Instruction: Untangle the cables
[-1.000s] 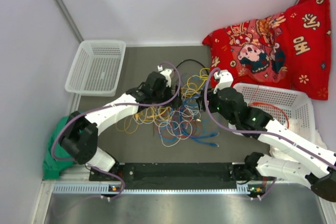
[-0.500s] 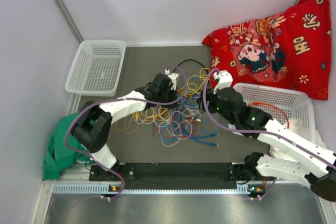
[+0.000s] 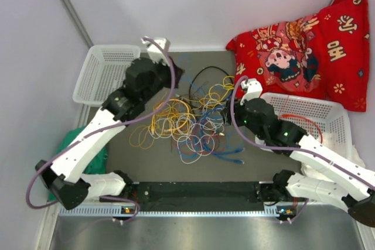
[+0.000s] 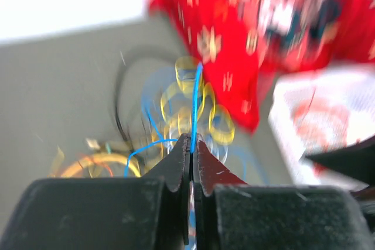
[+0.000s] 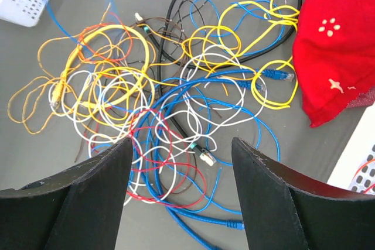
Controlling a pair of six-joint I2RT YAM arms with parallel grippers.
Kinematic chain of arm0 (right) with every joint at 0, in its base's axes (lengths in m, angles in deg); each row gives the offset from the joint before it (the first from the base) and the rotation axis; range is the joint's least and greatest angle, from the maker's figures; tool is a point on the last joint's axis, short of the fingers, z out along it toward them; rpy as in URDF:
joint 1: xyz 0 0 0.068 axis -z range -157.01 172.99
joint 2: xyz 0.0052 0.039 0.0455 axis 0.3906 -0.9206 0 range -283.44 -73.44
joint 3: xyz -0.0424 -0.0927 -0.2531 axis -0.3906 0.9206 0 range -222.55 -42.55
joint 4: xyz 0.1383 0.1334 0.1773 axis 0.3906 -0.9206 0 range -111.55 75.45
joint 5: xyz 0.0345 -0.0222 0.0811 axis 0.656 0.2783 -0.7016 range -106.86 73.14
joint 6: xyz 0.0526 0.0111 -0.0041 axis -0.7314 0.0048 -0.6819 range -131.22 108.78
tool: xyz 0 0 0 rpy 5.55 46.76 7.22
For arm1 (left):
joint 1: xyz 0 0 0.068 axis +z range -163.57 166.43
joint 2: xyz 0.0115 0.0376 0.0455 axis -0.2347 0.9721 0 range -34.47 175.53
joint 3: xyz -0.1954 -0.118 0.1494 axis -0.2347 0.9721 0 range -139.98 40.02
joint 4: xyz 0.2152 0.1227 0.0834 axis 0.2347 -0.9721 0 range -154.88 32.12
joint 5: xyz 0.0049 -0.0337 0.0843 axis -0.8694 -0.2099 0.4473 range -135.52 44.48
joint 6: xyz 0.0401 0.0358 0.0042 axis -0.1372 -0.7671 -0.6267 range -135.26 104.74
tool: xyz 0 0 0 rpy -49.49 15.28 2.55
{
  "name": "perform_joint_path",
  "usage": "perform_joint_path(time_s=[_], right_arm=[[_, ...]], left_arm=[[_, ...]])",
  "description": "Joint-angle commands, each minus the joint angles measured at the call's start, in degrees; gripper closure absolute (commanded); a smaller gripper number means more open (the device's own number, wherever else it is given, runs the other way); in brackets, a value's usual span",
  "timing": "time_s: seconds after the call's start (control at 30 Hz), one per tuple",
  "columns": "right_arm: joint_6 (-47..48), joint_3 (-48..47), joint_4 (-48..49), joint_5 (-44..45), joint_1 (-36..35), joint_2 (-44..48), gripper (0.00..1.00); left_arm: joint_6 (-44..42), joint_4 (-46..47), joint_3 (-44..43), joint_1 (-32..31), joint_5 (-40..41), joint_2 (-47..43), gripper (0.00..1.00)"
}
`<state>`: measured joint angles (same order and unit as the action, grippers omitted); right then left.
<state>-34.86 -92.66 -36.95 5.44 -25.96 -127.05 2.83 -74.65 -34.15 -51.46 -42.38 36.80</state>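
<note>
Step in hand, as I read it: pulling one strand out of the heap. The cables (image 3: 190, 124) lie in one tangled pile at centre frame on the desk (image 3: 146, 162), with yellow, white, red, blue and black loops all overlapping. None is fully clear of the rest.

Right gripper (image 3: 225, 112) sits at the pile's right edge. In its wrist view (image 5: 179, 144) the jaws stand wide apart over the blue and red loops (image 5: 170, 162). Nothing is between them and no contact is visible.

Left gripper (image 3: 174, 75) is farther back, upper left of the pile, near the white basket (image 3: 108, 74). In the wrist view (image 4: 191, 139) the jaws are pressed together on a thin blue cable (image 4: 195, 95). It bends loosely around the tips. That view is blurred, so how far it threads into the heap can't be told.

Next move likely calls for:
- drawing the blue strand away slowly, so that it slides out rather than drags the whole heap
- the right arm pinning or lifting the crossing loops

Far right, the red cushion (image 3: 304, 45) touches the yellow loops, a possible snag.
</note>
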Motion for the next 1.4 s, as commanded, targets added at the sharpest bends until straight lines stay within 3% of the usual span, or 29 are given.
perform_joint_path(time_s=[0.0, 0.27, 0.4, 0.6, 0.67, 0.8, 1.03, 1.2, 1.37], right_arm=[[-1.0, -0.1, 0.6, -1.3, 0.5, 2.5, 0.32], [-1.6, -0.1, -0.6, -2.4, 0.5, 4.6, 0.33], [-1.8, 0.4, -1.3, -2.4, 0.5, 5.7, 0.33], [-0.3, -0.1, -1.3, -2.6, 0.5, 4.8, 0.32], [0.7, -1.4, -1.8, -2.5, 0.5, 3.3, 0.32], [1.9, -2.3, -1.7, -3.0, 0.6, 1.2, 0.32], [2.8, 0.3, 3.1, -5.1, 1.1, -1.1, 0.33], [1.4, 1.1, 4.5, -8.3, 1.4, -4.0, 0.33], [0.0, 3.5, 6.5, -8.7, 1.5, -4.7, 0.33]], left_arm=[[-0.4, -2.5, -9.3, 0.0, 8.1, -3.2, 1.00], [-4.7, -6.6, -26.5, 0.0, 16.4, 1.6, 1.00], [-9.5, -9.3, -31.3, 0.1, 30.6, 6.2, 1.00], [-8.7, -12.0, -35.3, 6.5, 40.0, 15.5, 1.00], [-5.3, -13.5, -36.3, 13.5, 38.0, 18.6, 1.00], [11.6, -14.1, -32.9, 28.0, 26.7, 20.9, 1.00], [14.9, -10.3, -34.5, 41.7, 23.7, 29.3, 1.00], [14.0, -9.9, -35.9, 44.4, 20.2, 35.3, 1.00], [14.3, -5.6, -30.3, 44.4, 15.7, 36.2, 1.00]])
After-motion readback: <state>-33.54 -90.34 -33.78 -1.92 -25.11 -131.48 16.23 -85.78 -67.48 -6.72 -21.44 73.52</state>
